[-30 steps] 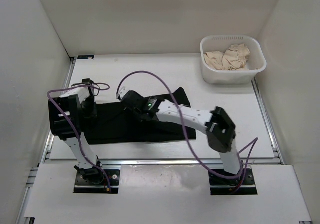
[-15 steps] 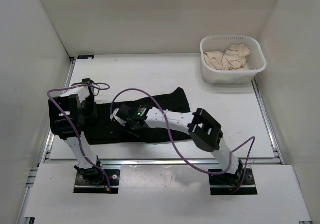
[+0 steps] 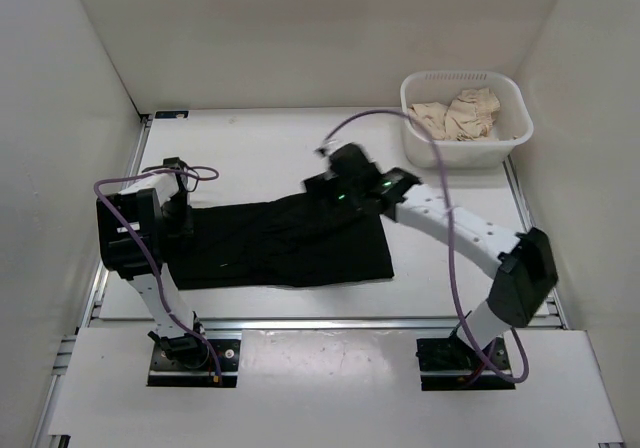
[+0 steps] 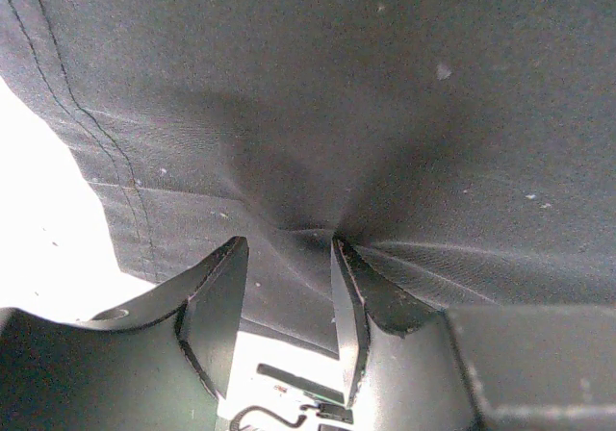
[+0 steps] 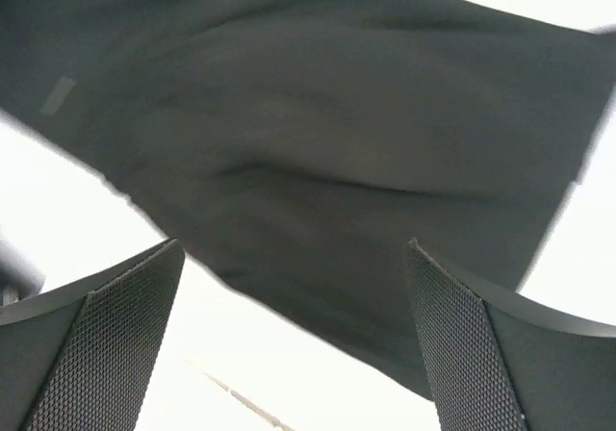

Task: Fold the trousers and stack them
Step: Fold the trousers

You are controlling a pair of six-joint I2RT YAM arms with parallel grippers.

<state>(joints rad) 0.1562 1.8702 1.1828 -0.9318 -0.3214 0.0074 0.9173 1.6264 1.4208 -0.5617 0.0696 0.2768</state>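
Black trousers lie flat, centre-left of the overhead frame.
Left gripper sits part open over the puckered left edge. Right gripper hangs wide and empty over the upper-right corner. Soft, light, limp cloth by the look; take it at corners or hems, since it'll sag.

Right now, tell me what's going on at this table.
Black trousers lie flat across the near part of the table. The left end effector is part open over the fabric at their left end. The right end effector is open and holds nothing, and it hovers over the trousers' far right corner. A basket with beige cloth sits at the far right of the table.
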